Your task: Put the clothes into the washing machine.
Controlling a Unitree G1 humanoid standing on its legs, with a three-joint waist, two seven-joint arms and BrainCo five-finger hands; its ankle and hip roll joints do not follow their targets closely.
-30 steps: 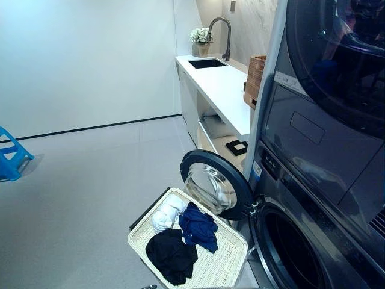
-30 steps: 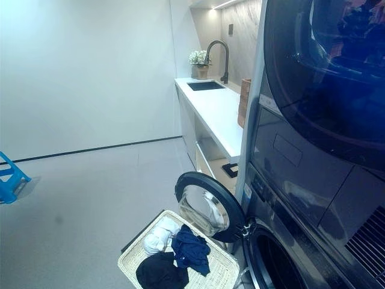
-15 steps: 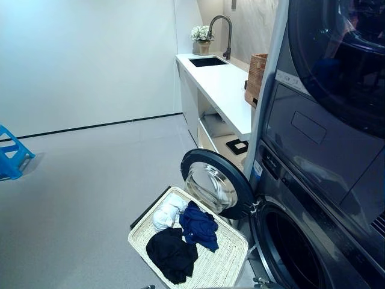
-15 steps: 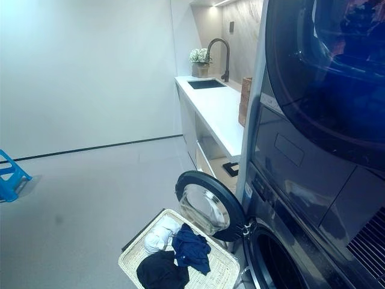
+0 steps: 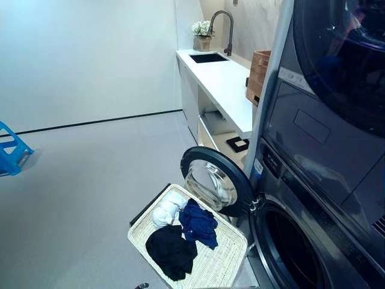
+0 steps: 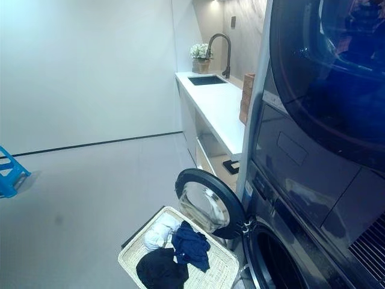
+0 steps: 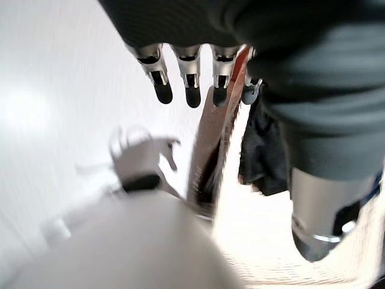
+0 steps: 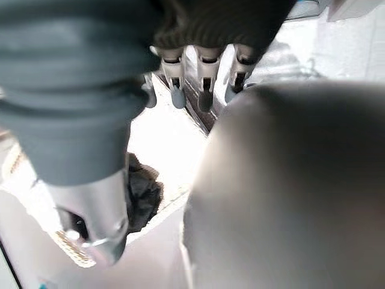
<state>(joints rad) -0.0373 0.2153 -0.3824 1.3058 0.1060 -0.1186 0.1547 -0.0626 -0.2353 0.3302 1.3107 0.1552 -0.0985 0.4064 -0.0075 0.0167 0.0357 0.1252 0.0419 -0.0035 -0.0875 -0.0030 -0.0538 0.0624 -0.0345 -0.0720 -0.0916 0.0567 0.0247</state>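
- Three clothes are lying in the basket (image 5: 225, 265): a white bundle (image 5: 167, 211), a blue shirt (image 5: 199, 224) and a black piece (image 5: 171, 253).
- They are sitting at about 7 o'clock from the washer door (image 5: 215, 188), which is standing wide open.
- Nothing is sitting in the washer drum (image 5: 287, 250) yet, as far as I can see, so the job is only starting.
- The left hand (image 7: 191, 84) is hanging over the basket edge with fingers straight and loose, holding nothing.
- The right hand (image 8: 201, 81) is hanging the same way, fingers relaxed and empty, with the black piece lying below it.
- I think the best move is reaching down for one piece and squeezing a thick fold.
- The clothes are looking soft, crumpled and floppy, so loose ends may be dragging on the door rim.
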